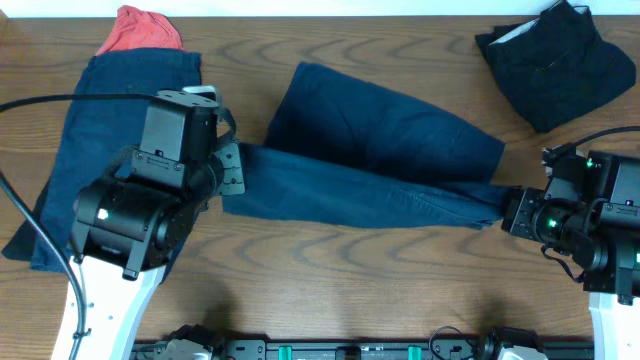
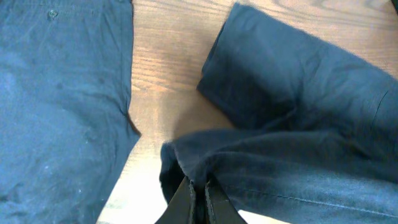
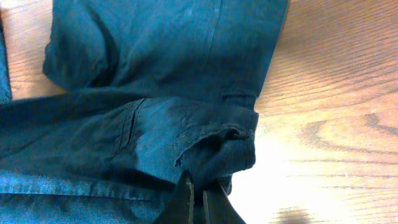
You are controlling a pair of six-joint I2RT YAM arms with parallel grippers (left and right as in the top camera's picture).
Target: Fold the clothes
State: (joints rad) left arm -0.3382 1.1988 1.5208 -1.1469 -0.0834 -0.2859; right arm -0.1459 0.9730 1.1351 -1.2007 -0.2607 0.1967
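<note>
Left claw (image 1: pixel 232 172), with an unfolded navy pair (image 1: pixel 100 130) waiting just to its left, pinches one end of the navy trousers (image 1: pixel 370 150) stretched rightward to the right claw (image 1: pixel 507 212), clamped on their other end mid-fold; beyond that claw one black garment (image 1: pixel 555 60) sits already folded

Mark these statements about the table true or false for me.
1. The left fingers and the right fingers are both shut on the middle navy trousers. True.
2. The red garment lies at the right end. False: it is at the top left of the overhead view, against the flat navy garment.
3. A folded black garment sits at the top right of the overhead view. True.
4. The middle navy trousers overlap the folded black garment. False: bare wood of the table separates them.
</note>
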